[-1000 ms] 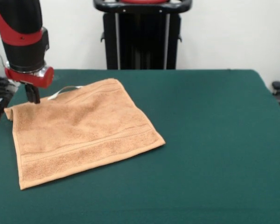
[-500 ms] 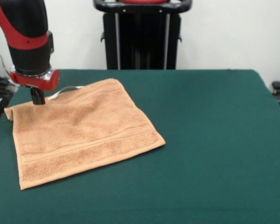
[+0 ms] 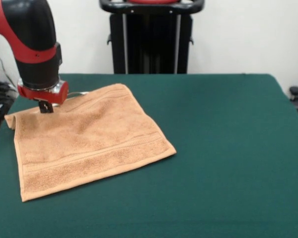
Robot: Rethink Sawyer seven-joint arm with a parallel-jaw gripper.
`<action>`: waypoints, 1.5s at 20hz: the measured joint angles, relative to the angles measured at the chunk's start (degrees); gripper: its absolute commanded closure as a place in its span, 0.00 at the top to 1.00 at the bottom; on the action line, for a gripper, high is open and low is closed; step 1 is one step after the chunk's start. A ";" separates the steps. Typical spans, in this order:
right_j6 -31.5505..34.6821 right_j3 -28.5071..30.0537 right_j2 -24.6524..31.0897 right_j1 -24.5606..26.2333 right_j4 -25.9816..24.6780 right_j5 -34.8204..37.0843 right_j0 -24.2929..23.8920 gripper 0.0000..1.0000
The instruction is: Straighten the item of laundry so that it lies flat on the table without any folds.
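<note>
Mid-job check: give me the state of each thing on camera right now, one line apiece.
Towel: spread almost flat on the table, far-left corner slightly curled up.
White loop: sticking out from the towel's far edge.
Gripper: low over the towel's far-left part; shut; whether it touches cannot be told.
Table: green cover smooth.

Premises appear to be a robotics laboratory: a red-and-black industrial arm [image 3: 32, 47], a green felt-covered table [image 3: 228, 148], a bare white wall [image 3: 248, 34].
</note>
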 measured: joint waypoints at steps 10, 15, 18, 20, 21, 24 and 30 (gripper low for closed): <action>0.00 -0.03 0.00 0.04 0.01 0.01 0.00 0.00; 0.00 -0.03 0.00 0.04 0.01 0.01 0.00 0.00; 0.00 -0.02 0.01 0.03 0.02 0.00 -0.05 0.00; 0.00 -0.02 0.01 0.03 0.02 0.00 -0.04 0.00; 0.00 -0.01 0.01 0.02 0.02 0.00 -0.04 0.00; 0.00 0.12 -0.01 -0.05 0.01 -0.12 -0.05 0.00; 0.00 1.28 -0.40 -0.49 -0.01 -2.29 -0.03 0.00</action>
